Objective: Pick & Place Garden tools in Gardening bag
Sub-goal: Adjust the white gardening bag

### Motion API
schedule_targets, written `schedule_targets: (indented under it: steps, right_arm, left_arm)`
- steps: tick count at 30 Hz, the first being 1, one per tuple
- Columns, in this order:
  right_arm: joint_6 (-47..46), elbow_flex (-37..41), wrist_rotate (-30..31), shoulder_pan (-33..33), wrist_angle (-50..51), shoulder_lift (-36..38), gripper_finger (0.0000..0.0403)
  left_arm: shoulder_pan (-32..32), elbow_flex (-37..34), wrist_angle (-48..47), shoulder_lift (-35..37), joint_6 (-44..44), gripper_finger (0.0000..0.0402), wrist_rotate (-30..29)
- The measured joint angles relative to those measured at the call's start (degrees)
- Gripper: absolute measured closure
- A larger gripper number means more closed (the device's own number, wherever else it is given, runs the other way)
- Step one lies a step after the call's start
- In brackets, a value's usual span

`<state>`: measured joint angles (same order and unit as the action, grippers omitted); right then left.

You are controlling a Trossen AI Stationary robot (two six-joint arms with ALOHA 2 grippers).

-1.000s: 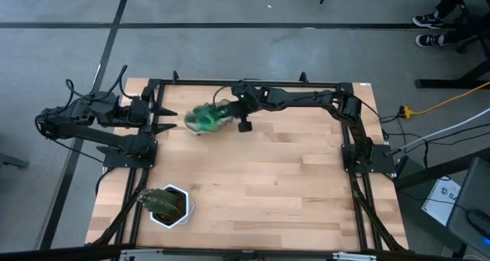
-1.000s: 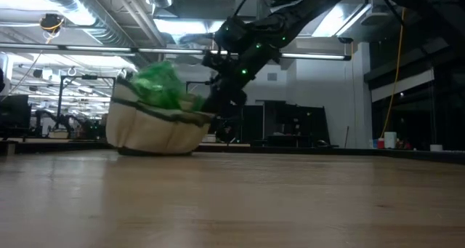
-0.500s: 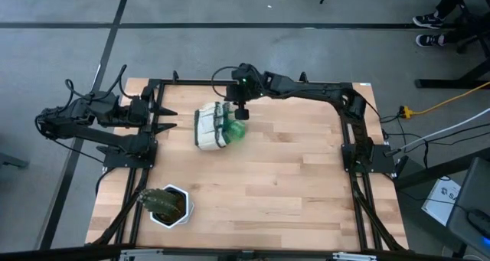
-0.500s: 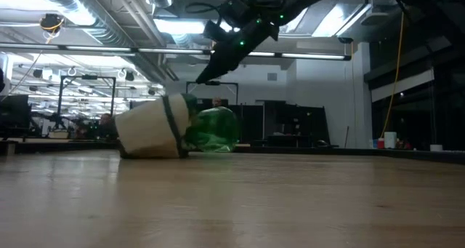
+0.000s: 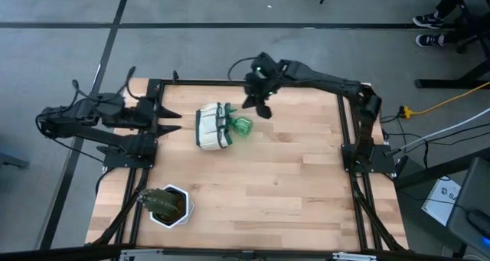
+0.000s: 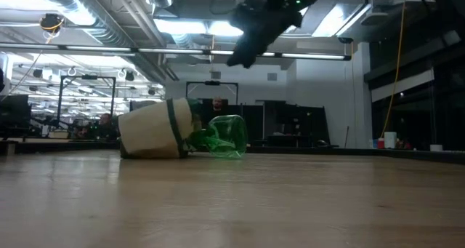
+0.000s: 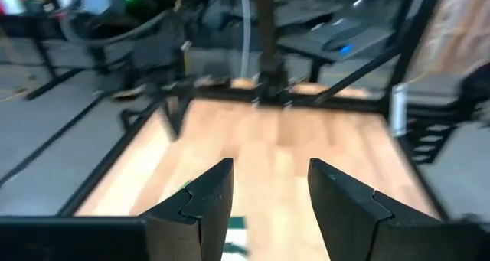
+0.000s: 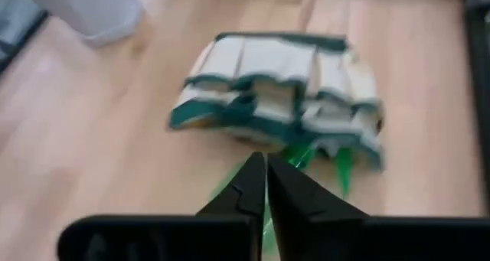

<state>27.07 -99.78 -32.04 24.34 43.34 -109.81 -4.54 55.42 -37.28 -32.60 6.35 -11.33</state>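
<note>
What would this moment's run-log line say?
gardening bag: tipped on side | spray bottle: lying at bag mouth | right pincer: shut, empty, above bag | left pincer: open, table's left edge

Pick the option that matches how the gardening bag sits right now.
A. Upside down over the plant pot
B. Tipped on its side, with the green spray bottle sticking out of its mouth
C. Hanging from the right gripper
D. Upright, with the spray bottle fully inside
B: the gardening bag lies on its side on the table, with the green spray bottle poking out of its opening.

Overhead looks straight down; low camera looks level across; both share the tipped gardening bag point(image 5: 212, 127)
</note>
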Motion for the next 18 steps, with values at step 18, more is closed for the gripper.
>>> schedule_targets:
  steps: [18]
  right_arm:
    - [-21.98, 53.97, 5.38, -1.98, -44.96, 26.0, 0.0378]
  left_arm:
    - [12.34, 10.98, -9.63, -27.1, -1.74, 0.0266, -0.9]
